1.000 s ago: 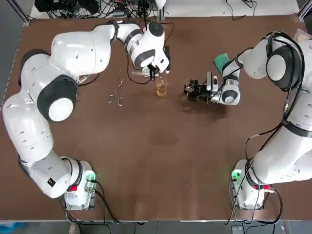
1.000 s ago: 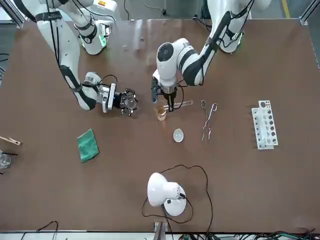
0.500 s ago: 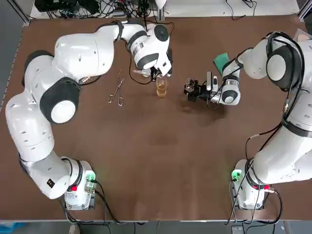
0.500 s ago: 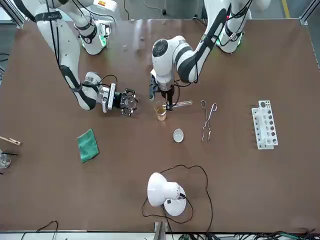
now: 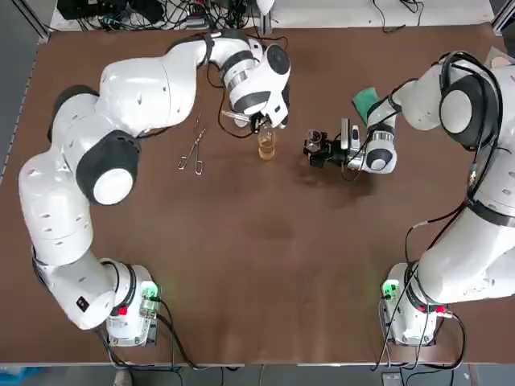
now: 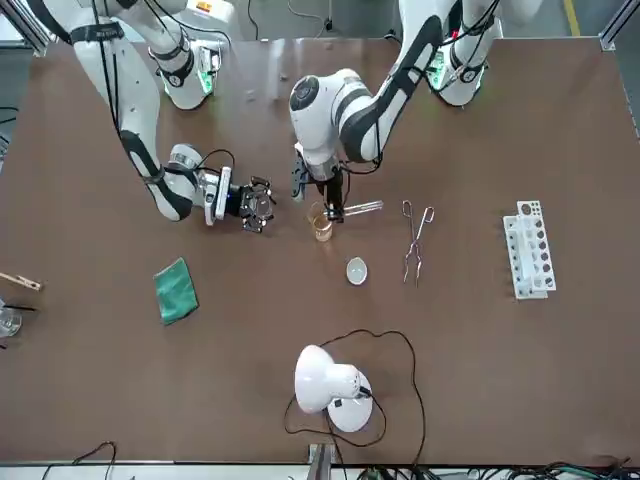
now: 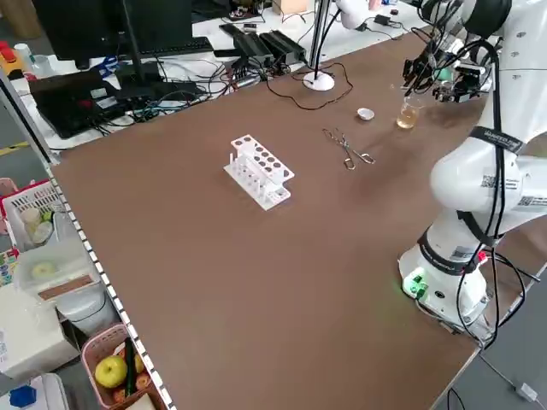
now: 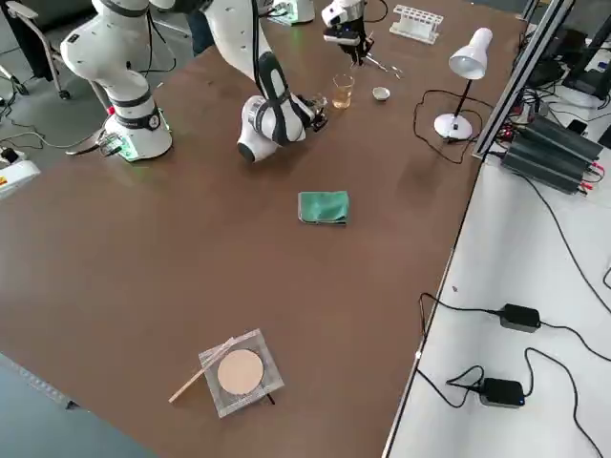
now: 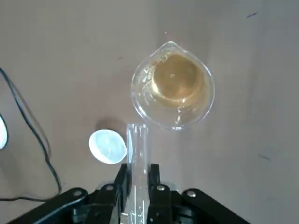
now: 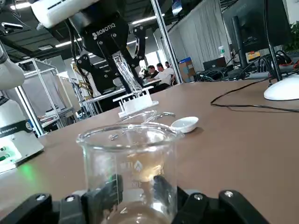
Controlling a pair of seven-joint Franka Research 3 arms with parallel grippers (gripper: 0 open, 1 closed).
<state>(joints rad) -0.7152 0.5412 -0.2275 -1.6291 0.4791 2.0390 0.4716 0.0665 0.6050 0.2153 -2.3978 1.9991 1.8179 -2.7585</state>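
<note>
Now, top view: the left claw (image 5: 264,122) hangs point-down at the end of a long, folded reach across the table (image 5: 265,265), pinching a clear tube (image 5: 241,118). The cup (image 5: 266,143) of amber liquid stands just below and beside its tips.

Front view: the tube juts sideways out of the claw, the cup sits right under it, and a small white dish (image 6: 356,270) lies a little past the cup.

Left wrist view: the tube's open end stops just short of the cup's rim. To my eye that's a pour in hand, and the next move calls for bringing that mouth over the rim, steadily.

Right wrist view: the right claw (image 10: 135,189), wrist laid low and level, is pressed onto a glass (image 10: 131,154) standing between its fingers.
</note>
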